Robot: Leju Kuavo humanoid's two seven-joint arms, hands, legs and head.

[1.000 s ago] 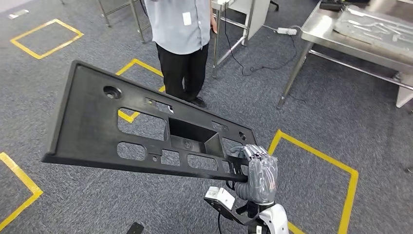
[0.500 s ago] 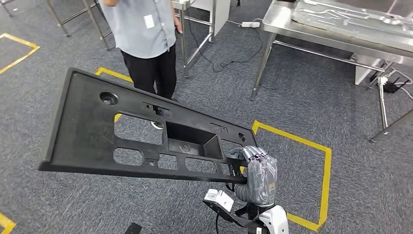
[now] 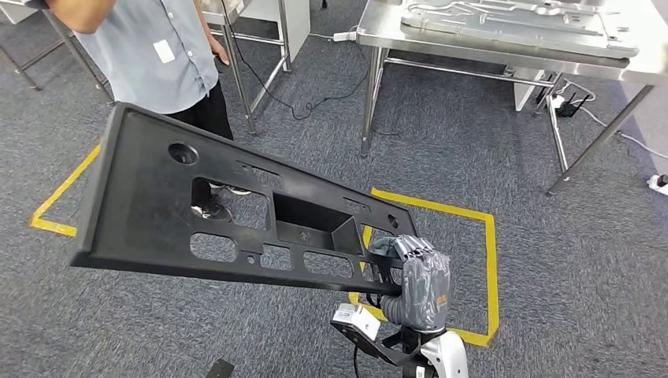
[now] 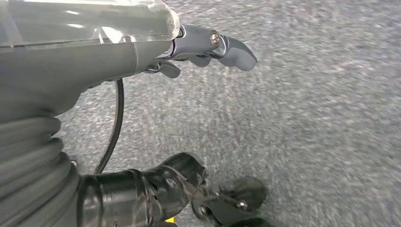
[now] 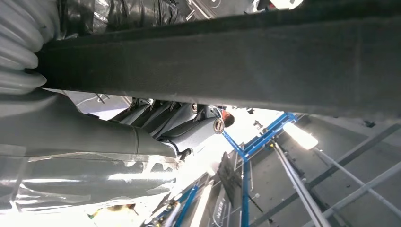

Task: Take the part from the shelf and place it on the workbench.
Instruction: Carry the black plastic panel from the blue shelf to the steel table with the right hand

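part (image 3: pixel 157 205) off shelf, gripped by right hand (image 3: pixel 417 283) | left hand (image 4: pixel 208 47) empty, fingers apart | worktop (image 3: pixel 378 35) well ahead, placing left

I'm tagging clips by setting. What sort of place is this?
Probably a factory workshop or test floor: yellow tape boxes on grey carpet, steel workbenches, and the right hand carrying a black moulded part.

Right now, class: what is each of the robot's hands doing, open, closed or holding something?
Left hand: holds nothing; fingers look apart, so open.
Right hand: grips the black part by its near end.
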